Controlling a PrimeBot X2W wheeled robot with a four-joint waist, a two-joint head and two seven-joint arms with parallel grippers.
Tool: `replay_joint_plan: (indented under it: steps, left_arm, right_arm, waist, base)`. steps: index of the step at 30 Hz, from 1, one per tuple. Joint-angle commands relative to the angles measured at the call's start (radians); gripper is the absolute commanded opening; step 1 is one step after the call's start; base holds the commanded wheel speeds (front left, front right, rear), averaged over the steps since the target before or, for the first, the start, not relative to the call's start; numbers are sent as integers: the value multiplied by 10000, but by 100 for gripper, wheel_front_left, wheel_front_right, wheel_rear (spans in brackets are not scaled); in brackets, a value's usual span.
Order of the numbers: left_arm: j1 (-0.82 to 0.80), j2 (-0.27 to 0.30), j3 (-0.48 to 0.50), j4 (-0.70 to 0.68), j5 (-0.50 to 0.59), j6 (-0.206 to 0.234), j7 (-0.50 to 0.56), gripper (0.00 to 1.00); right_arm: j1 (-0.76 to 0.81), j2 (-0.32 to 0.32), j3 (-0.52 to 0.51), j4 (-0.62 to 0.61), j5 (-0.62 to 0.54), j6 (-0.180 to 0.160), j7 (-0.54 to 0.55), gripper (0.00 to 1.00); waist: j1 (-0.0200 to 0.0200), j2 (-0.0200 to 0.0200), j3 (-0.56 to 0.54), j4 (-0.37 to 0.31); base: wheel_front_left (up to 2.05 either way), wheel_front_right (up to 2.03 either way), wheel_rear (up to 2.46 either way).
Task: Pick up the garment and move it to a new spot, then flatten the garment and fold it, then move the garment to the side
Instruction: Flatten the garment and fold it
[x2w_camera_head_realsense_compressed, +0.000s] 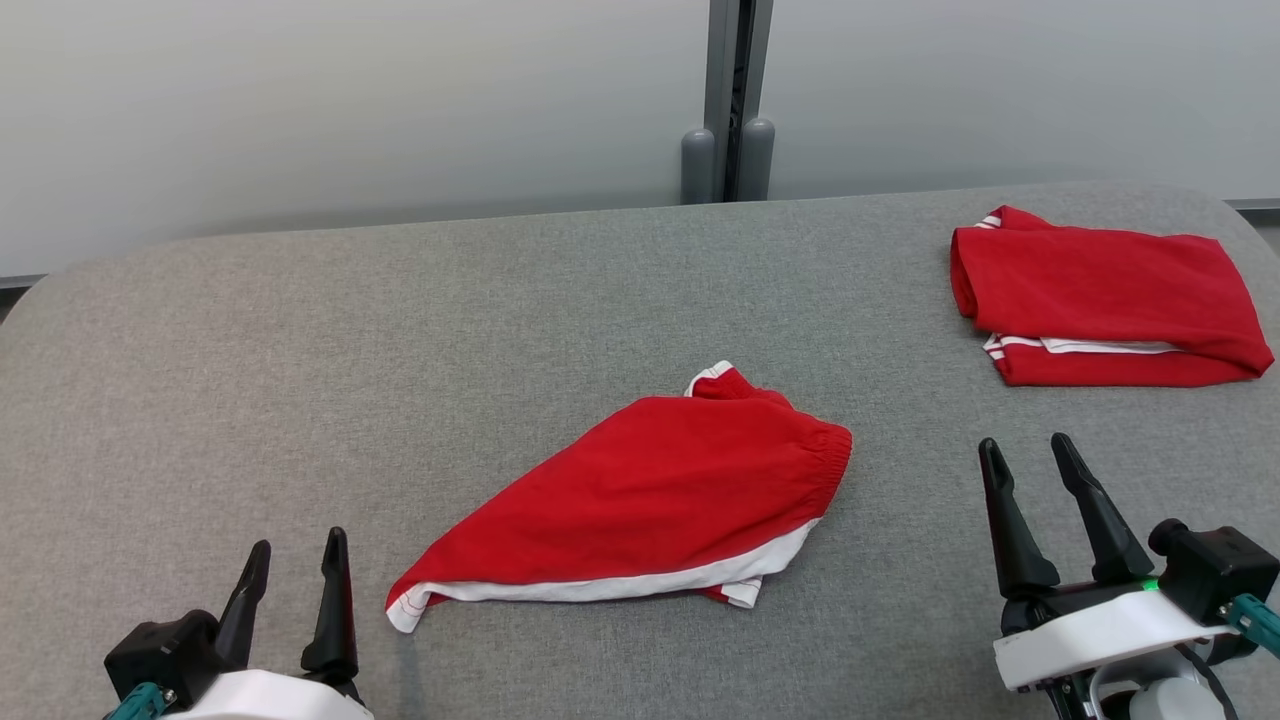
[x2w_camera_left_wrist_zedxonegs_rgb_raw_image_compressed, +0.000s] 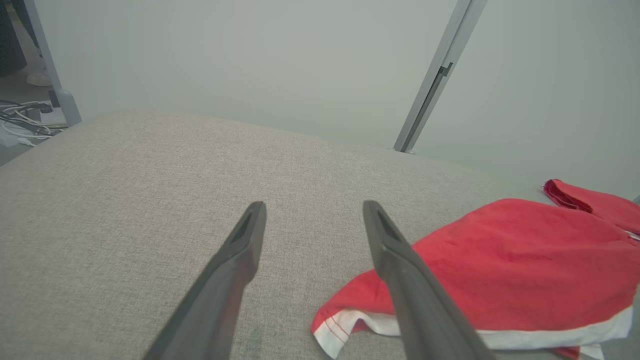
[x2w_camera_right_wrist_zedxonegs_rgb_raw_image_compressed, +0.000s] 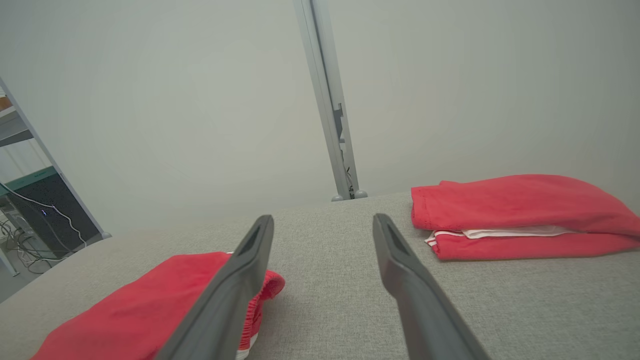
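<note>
The red shorts (x2w_camera_head_realsense_compressed: 640, 500) are laid on the table (x2w_camera_head_realsense_compressed: 250, 330) between two empty, spread grippers, the long axis slanting from the left gripper (x2w_camera_head_realsense_compressed: 298, 542) (nearer, by the white hem (x2w_camera_head_realsense_compressed: 600, 588)) toward the right gripper (x2w_camera_head_realsense_compressed: 1024, 443).

Spread fingers (x2w_camera_right_wrist_zedxonegs_rgb_raw_image_compressed: 402, 285) point between rumpled red garment (x2w_camera_right_wrist_zedxonegs_rgb_raw_image_compressed: 135, 305) and folded red garment (x2w_camera_right_wrist_zedxonegs_rgb_raw_image_compressed: 520, 205).

A finger (x2w_camera_left_wrist_zedxonegs_rgb_raw_image_compressed: 407, 285) of the left tool (x2w_camera_left_wrist_zedxonegs_rgb_raw_image_compressed: 315, 206) hides part of the garment (x2w_camera_left_wrist_zedxonegs_rgb_raw_image_compressed: 510, 260).
</note>
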Motion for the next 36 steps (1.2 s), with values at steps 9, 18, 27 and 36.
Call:
replay_joint_plan:
  steps: [9,18,27,36]
  left_arm:
    - [-237,67,-31,93,-40,-43,-34,100]
    - [-271,117,-58,-3,80,20,-95,100]
    - [-181,128,215,-132,433,-179,-449,100]
    - [-247,-104,1044,-519,1299,-759,-533,100]
  right_arm:
    - [-62,-79,14,80,76,4,-42,100]
    - [-88,-80,-28,39,107,4,-42,100]
    - [-139,-90,-117,-83,-2,4,-42,100]
    - [-156,-88,28,201,-2,4,-42,100]
  waist:
    - [0,0,-6,-50]
    - [0,0,10,-28]
    - [0,0,6,-27]
    - [0,0,-10,-11]
  base:
    - [0,0,0]
    - [0,0,0]
    - [0,0,0]
    - [0,0,0]
